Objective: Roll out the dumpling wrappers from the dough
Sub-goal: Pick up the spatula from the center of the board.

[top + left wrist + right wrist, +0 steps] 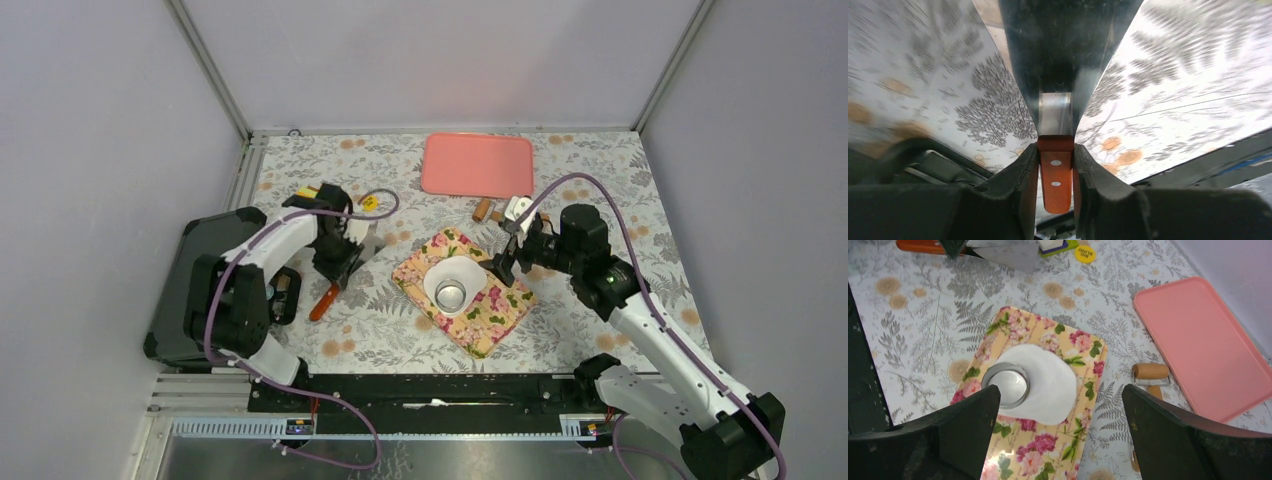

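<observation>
Centre frame, the dough sheet (pixel 1050 375) looks soft, thin, tearable; lift at its edge. Left gripper (pixel 1056 150) clamps the scraper (pixel 1056 117); right gripper (pixel 1059 392) gapes wide.

Dough (pixel 455 272) sits on the mat (pixel 497 315) mid-table (pixel 600 180), ring cutter (pixel 451 296) on its near part. Tray (pixel 477 164) is at the far edge, rolling pin (pixel 483 209) between tray and mat, scraper (pixel 325 300) off to the mat's left.

Left arm (pixel 285 232): white shells, black joints, 1 purple cable (pixel 391 205) looped over it.
Right arm (pixel 655 335): white links, black joints, 1 purple cable (pixel 586 179).
Left tool (pixel 1055 149): 2 matte black fingers.
Right tool (pixel 1060 390): 2 black fingers, faintly scuffed.
</observation>
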You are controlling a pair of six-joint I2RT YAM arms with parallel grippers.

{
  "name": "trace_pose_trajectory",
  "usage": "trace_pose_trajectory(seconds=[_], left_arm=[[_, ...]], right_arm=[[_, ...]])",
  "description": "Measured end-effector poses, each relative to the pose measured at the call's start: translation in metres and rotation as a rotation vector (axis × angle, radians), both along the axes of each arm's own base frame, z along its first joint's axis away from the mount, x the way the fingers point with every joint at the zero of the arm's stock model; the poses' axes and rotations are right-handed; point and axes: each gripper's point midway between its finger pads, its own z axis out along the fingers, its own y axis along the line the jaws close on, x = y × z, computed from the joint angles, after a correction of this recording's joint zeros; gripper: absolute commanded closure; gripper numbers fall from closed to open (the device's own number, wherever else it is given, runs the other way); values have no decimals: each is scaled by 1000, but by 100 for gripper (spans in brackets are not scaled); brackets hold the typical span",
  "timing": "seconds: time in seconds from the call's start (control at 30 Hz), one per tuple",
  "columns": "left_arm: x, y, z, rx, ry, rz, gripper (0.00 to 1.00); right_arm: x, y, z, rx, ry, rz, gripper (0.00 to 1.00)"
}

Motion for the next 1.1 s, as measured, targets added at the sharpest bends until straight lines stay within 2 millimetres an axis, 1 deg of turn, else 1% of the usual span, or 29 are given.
trace_pose_trajectory(seconds=[0.03, 0.1, 0.2, 0.23, 0.3, 0.37, 0.43, 0.47, 0.5, 0.57, 0.63, 0.67, 0.73, 0.8, 0.9, 0.93, 1.0, 1.1], left_arm=[[9, -8, 12, -43, -37, -1, 100], [29, -27, 45, -144, -131, -8, 100], [57, -59, 117, -344, -321, -14, 100], [65, -70, 144, -420, -396, -14, 100], [76, -89, 195, -565, -531, 3, 100], [81, -104, 241, -715, -638, 52, 100], [85, -115, 274, -844, -705, 120, 100], [89, -119, 289, -908, -727, 164, 100], [92, -123, 299, -959, -736, 206, 100], [100, -129, 310, -1044, -715, 312, 100], [110, -132, 309, -1088, -672, 415, 100], [114, -132, 305, -1098, -649, 462, 100], [122, -133, 291, -1101, -592, 558, 100], [126, -132, 273, -1089, -544, 635, 100], [129, -129, 246, -1051, -479, 726, 100], [129, -129, 243, -1044, -469, 745, 100], [131, -128, 242, -1045, -465, 764, 100], [133, -128, 244, -1059, -468, 777, 100]], right_arm=[[4, 1, 5, 10, 2, -13, 0], [11, 4, 17, 37, 7, -32, 0], [17, 10, 32, 81, 17, -44, 0], [19, 13, 40, 105, 26, -46, 0], [22, 19, 52, 144, 33, -46, 0], [29, 27, 70, 200, 44, -40, 2], [37, 37, 84, 253, 59, -33, 5], [42, 42, 90, 279, 72, -32, 6], [47, 47, 94, 302, 87, -32, 7], [56, 56, 96, 336, 128, -27, 7], [64, 68, 91, 351, 173, -18, 6], [67, 72, 87, 348, 188, -16, 6], [68, 86, 74, 323, 216, -2, 6], [60, 107, 62, 291, 245, 37, 6], [46, 137, 49, 250, 274, 95, 7], [43, 145, 45, 239, 282, 106, 7], [39, 158, 38, 218, 295, 121, 7], [45, 171, 29, 193, 301, 103, 12]])
